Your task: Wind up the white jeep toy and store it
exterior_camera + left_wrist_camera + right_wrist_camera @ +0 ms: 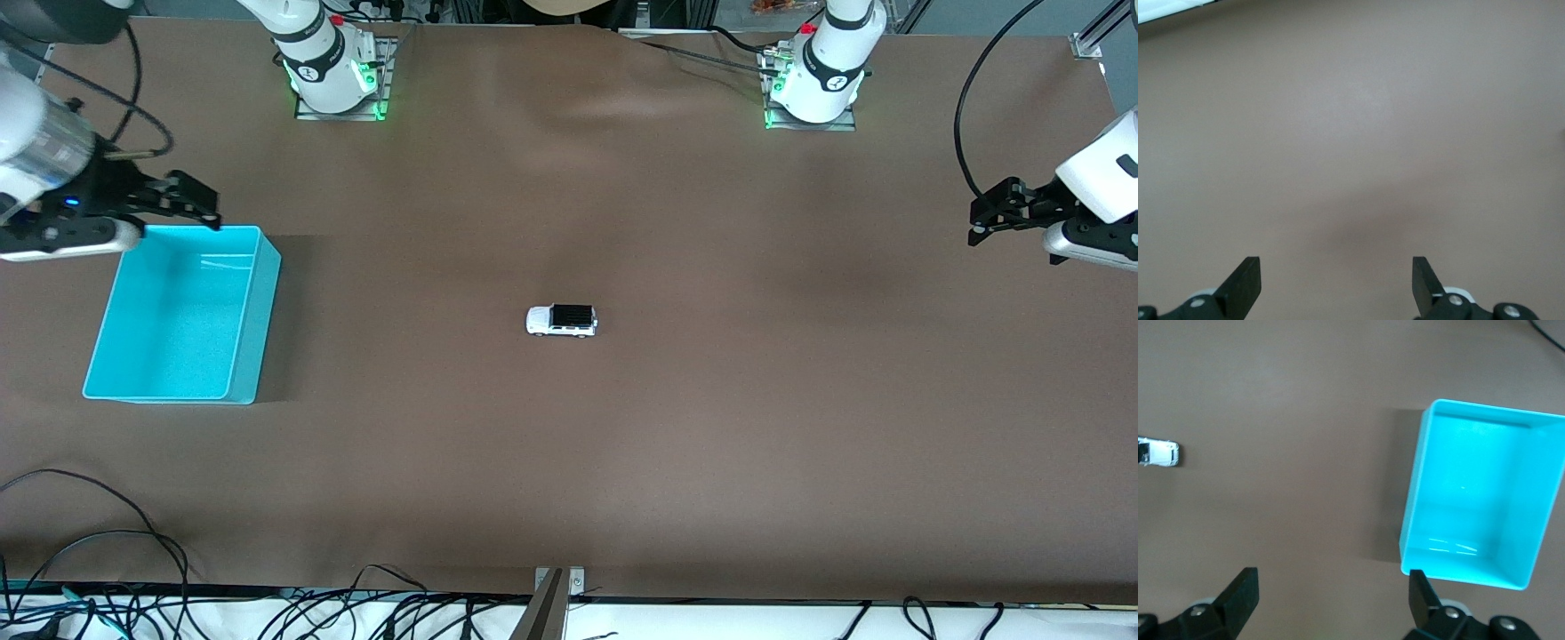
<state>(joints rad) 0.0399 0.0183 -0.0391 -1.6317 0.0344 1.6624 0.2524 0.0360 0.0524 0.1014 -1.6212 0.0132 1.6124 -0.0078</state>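
White jeep toy sits on its wheels near the middle of the brown desk, its black roof facing up and its long side running along the desk's length. Nothing touches it, and bare desk surrounds it on every side. In the right wrist view the toy shows small at the edge of the picture, well apart from everything else.

Toward the right arm's end of the desk stands a cyan bin, open at the top, with nothing inside it; it lies well apart from the toy. The same bin fills a good part of the right wrist view, its inner floor bare and shiny.

The right gripper hangs in the air over the bin's rim that lies closest to the arms' bases. Its jaws stand wide apart and hold nothing, as the right wrist view shows with both black fingers spread over bare desk and the bin's corner.

The left gripper hangs over the desk at the left arm's end, well apart from the toy. Its jaws are likewise spread wide and empty; in the left wrist view the fingers frame only plain brown surface.

Loose black cables trail along the desk's edge nearest the front camera.
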